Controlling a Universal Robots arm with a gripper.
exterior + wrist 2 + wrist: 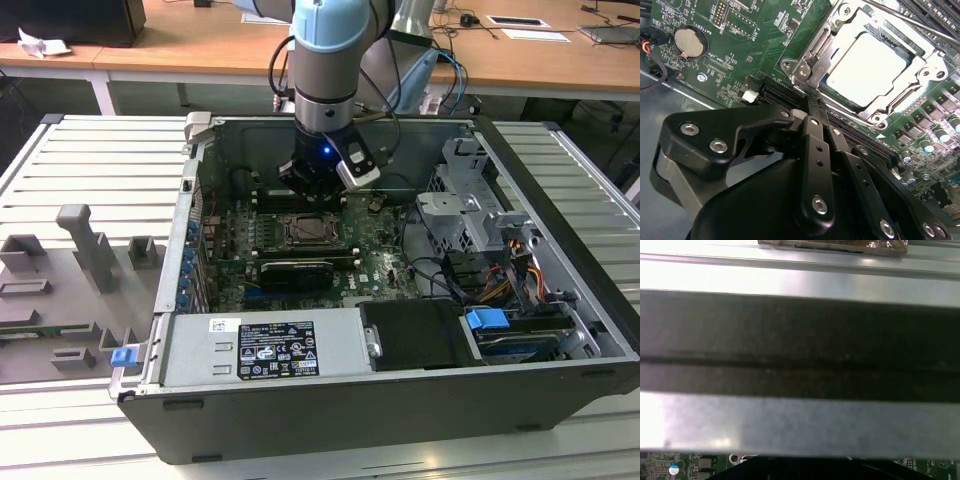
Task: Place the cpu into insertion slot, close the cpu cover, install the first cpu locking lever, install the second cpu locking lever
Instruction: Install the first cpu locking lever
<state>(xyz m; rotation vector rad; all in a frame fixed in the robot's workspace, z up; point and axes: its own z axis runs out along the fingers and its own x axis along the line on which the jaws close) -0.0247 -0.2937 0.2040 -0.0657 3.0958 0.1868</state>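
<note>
**CPU seated under its closed cover, gripper close beside the socket**

The cpu [867,67] lies flat in the insertion slot [837,92], its pale metal top showing through the large window of the cpu cover [912,77]. The cover lies down flat over the chip, framing it on all sides. In the exterior view the same socket [308,231] sits near the middle of the green motherboard [385,262], inside the open computer case [560,190].

In the second wrist view a thin metal locking lever [900,20] runs along the far edge of the socket, and another bent wire piece [812,50] lies along the side nearest the gripper; whether either is latched I cannot tell.

The gripper [812,107] hangs just beside the near corner of the cover, its 2 black fingers [817,135] drawn together with almost no gap and nothing between them. In the exterior view the gripper [318,195] sits low over the board, just behind the socket.

A coin battery [690,41] sits on the board well apart from the socket. The case rests on a ribbed grey table [90,165]
</note>
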